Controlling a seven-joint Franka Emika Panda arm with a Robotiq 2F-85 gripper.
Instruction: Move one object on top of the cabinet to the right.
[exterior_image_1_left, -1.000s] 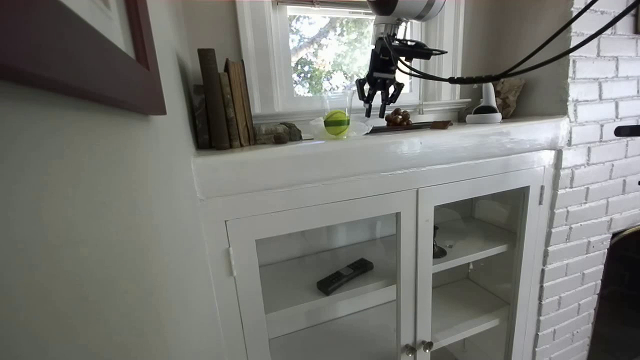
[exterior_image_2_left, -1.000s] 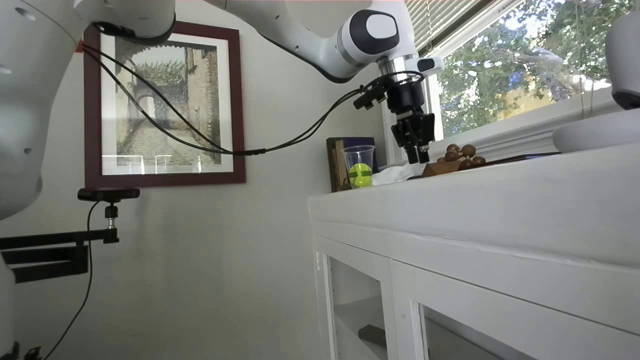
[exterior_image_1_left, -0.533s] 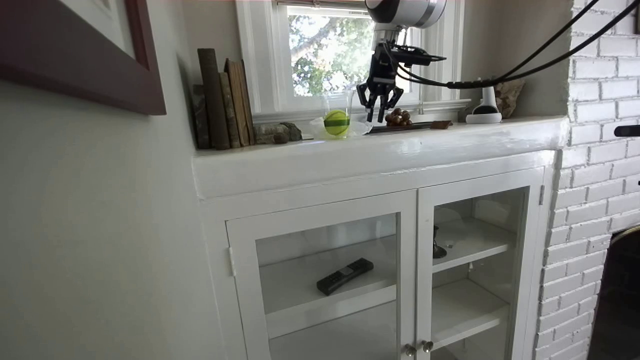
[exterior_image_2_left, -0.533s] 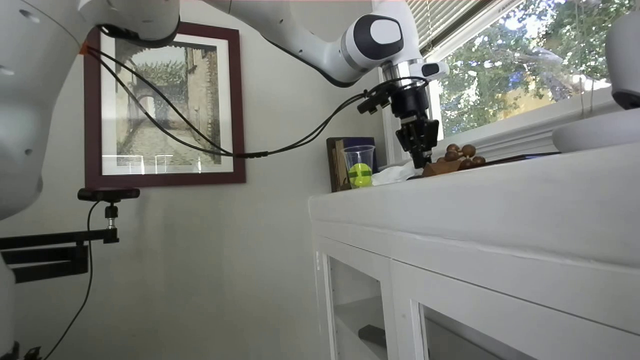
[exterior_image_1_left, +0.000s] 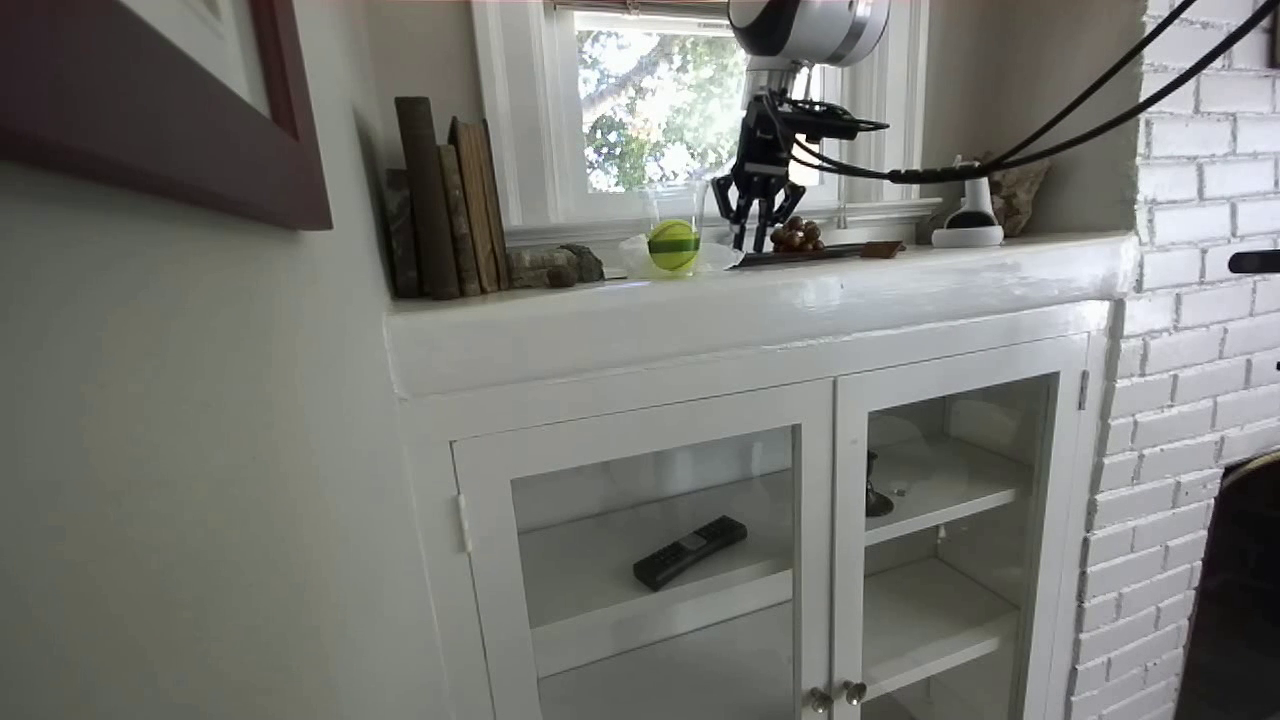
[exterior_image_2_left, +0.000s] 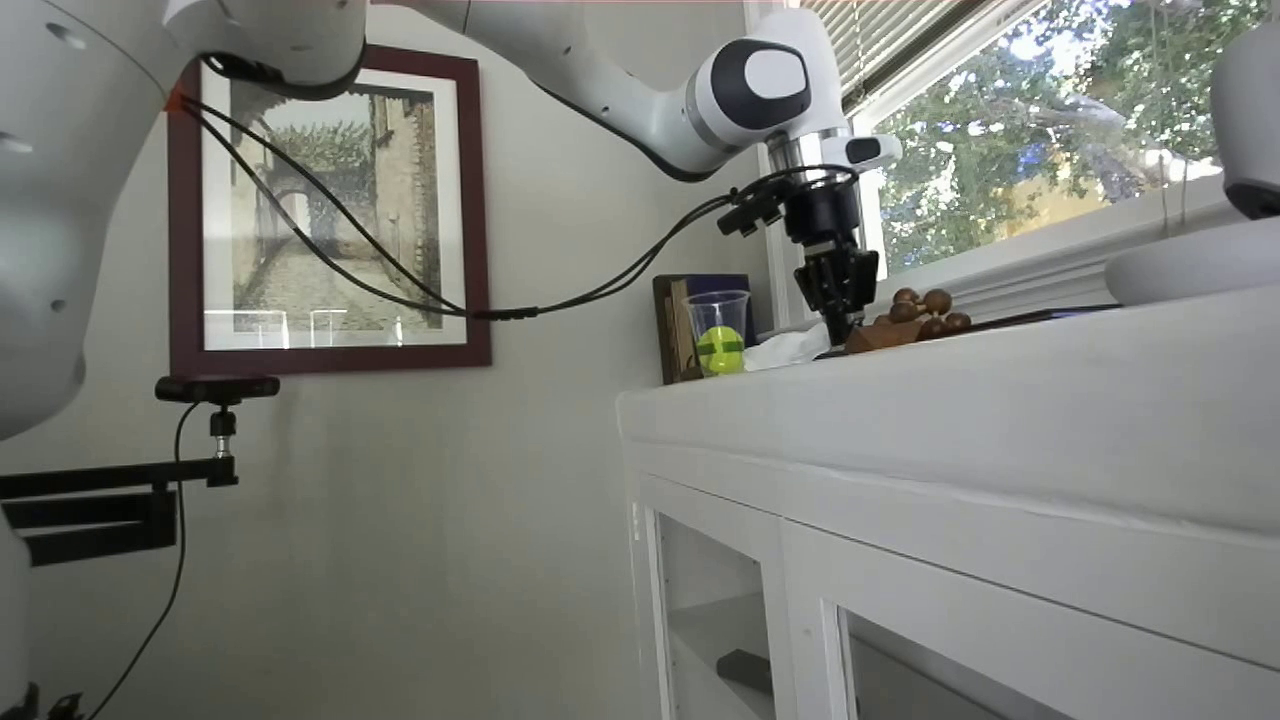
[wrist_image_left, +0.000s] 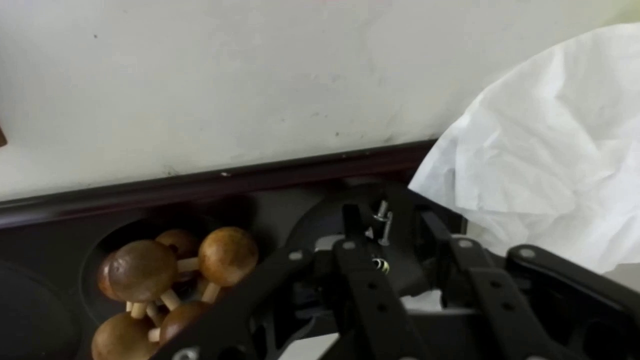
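Observation:
The white cabinet (exterior_image_1_left: 640, 345) with glass doors has a flat top ledge, also in an exterior view (exterior_image_2_left: 900, 400). A dark tray (wrist_image_left: 280, 172) lies on it. Its round compartment holds small metal screws (wrist_image_left: 386, 227) and a small ring (wrist_image_left: 381, 265). A cluster of brown wooden balls (wrist_image_left: 142, 270) sits in the neighbouring compartment, also in both exterior views (exterior_image_1_left: 797, 236) (exterior_image_2_left: 935, 302). My gripper (wrist_image_left: 392, 220) is open, fingers apart, pointing down over the screws' compartment. In both exterior views the gripper (exterior_image_1_left: 750, 243) (exterior_image_2_left: 845, 335) is beside the balls. Whether the tips touch the tray is unclear.
Crumpled white paper (wrist_image_left: 545, 150) overlaps the tray's end. A clear cup (exterior_image_2_left: 718, 305) with a yellow-green ball (exterior_image_1_left: 672, 245), books (exterior_image_1_left: 440, 210) and a log piece (exterior_image_1_left: 545, 265) stand to one side. A white device (exterior_image_1_left: 968, 225) stands at the other end. The window is behind.
My gripper has come down towards the tray, mostly in the first half second. Its fingertips look slightly closer together in an exterior view. The objects on the ledge have not moved.

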